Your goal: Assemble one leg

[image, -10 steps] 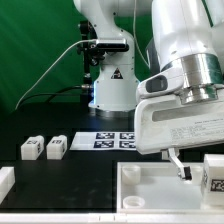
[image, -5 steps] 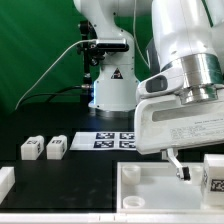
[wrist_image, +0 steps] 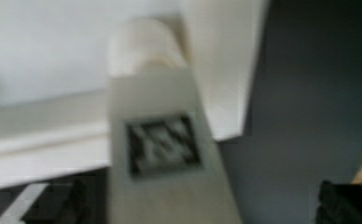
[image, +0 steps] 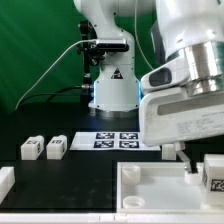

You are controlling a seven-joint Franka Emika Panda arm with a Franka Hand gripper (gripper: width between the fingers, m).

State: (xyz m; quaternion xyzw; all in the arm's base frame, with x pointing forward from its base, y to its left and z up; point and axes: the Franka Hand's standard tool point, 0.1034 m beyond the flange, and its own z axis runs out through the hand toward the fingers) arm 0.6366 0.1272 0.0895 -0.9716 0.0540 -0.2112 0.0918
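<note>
The leg fills the wrist view: a long pale block, its square tag seen face-on and its rounded end pointed away from the camera, out toward the edge of the white tray-like part. Its long axis is seen to run straight down the lane between the two fingers. They are glimpsed only as blurred shapes at the corners, each standing apart from the leg's flanks. So the hand is read as spread with nothing pinched, though the blur leaves that a judgement. In the exterior view what is judged to be the same leg is caught at the exterior view's right edge, tag outward and cut by the frame. It is found just inside the tray-like part's corner, to the exterior view's right of the one finger that shows below the wrist housing. It is borne by the tray-like part, not by the black tabletop. The leg is thus placed close under the hand and a touch outboard, so a short settle is expected, then a squeeze across the narrow width, not along the length. Two more legs are seen well apart at the exterior view's left, beyond the marker board, and no reach that way is called for.
</note>
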